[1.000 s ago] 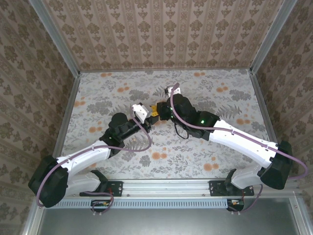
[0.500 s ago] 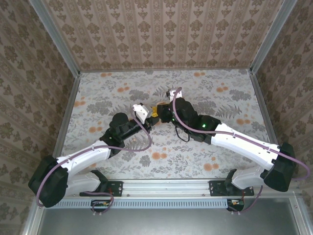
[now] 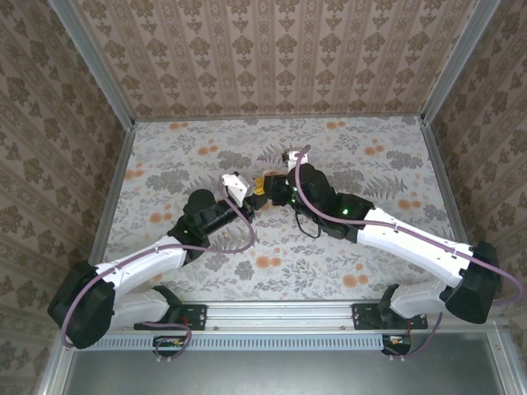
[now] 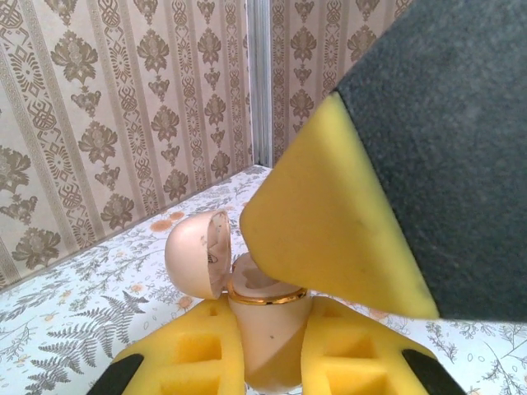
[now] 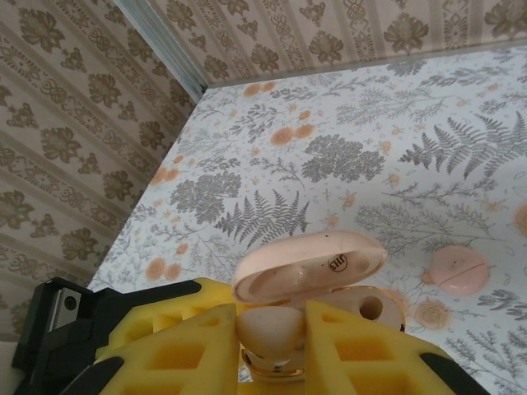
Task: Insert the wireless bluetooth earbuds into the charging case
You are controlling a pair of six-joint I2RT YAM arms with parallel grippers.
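Both arms meet over the middle of the counter (image 3: 370, 164), and here's why. The left claw (image 4: 270, 350) is clamped on the body of the charging case (image 4: 268, 325) and holds it upright, hinged lid (image 4: 198, 262) flipped open, a steady socket for the other arm. The right claw (image 5: 272, 344) hangs over the mouth, its pads close on either side of a pale pink earbud (image 5: 272, 322) sitting right at the gold rim. Is it pinching or letting go? I can't tell from here. Beside the bud, one well (image 5: 370, 309) gapes dark and empty, so I'd say a second bud is yet to go in. Further out, toward the far edge, a small round salmon-pink puck (image 5: 457, 270) lies on the counter. What it is, I can't say.
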